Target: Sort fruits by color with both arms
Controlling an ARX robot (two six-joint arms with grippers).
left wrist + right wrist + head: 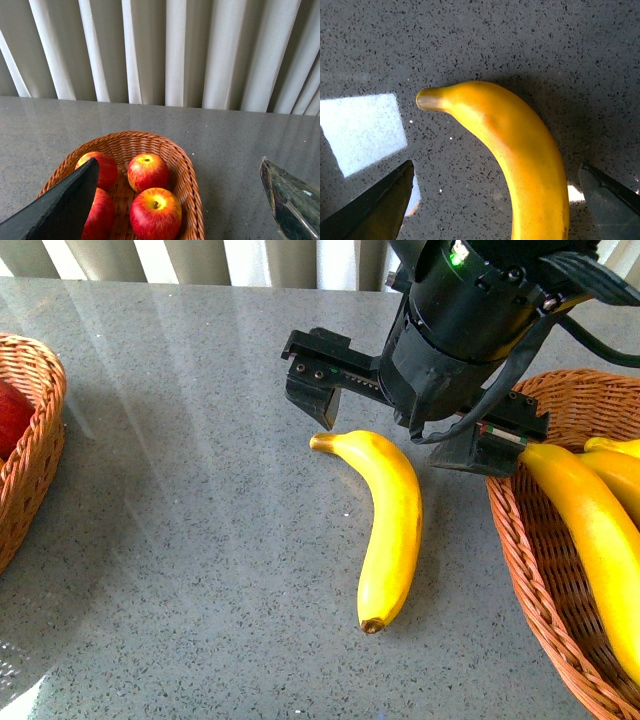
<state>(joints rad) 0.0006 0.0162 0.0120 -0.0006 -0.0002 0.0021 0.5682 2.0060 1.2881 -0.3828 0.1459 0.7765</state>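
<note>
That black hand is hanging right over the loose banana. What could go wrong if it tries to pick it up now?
The right hand is open above the stem end of the banana, not its middle, so a grip there might let the long, glossy fruit tip or slip out. The right basket sits close beside the hand, with other bananas poking over its rim; a finger could possibly bump them on the way down.

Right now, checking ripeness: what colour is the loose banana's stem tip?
Brownish-olive, against the banana's yellow body; clearest in the right wrist view.
</note>
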